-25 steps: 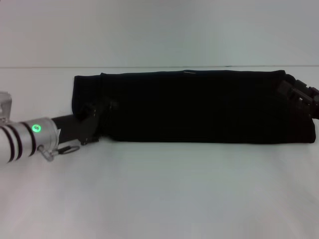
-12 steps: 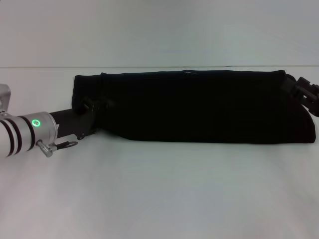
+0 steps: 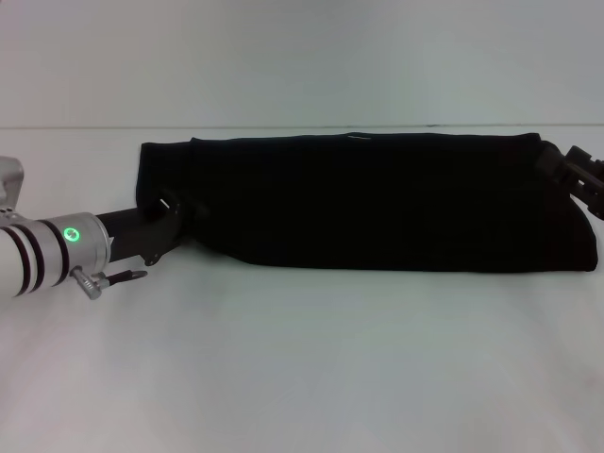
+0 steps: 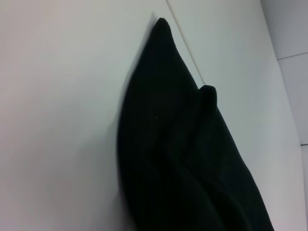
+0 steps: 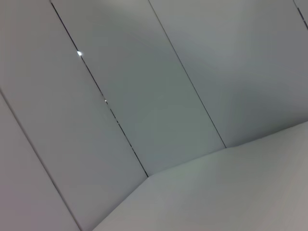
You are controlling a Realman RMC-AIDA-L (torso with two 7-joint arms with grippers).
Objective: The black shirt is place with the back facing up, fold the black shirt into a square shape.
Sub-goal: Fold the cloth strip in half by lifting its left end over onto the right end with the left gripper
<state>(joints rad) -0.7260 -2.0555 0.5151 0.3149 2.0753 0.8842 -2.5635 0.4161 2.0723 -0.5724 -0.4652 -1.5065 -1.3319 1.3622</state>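
Black shirt (image 3: 377,200): long folded band across the white table (image 3: 302,368), near its far edge.
Left gripper (image 3: 175,212): at the shirt's left end — finger spread cannot be told.
Right gripper (image 3: 578,177): at the right end — likewise unclear.
Open room: bare tabletop in front.

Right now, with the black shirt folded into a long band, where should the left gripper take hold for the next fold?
Probably the band's left short end: the black shirt lies as a long strip across the table, needing an end-over-end fold. The left gripper sits at that end; come in low from the left, pinching all layers. The right gripper is at the opposite end.
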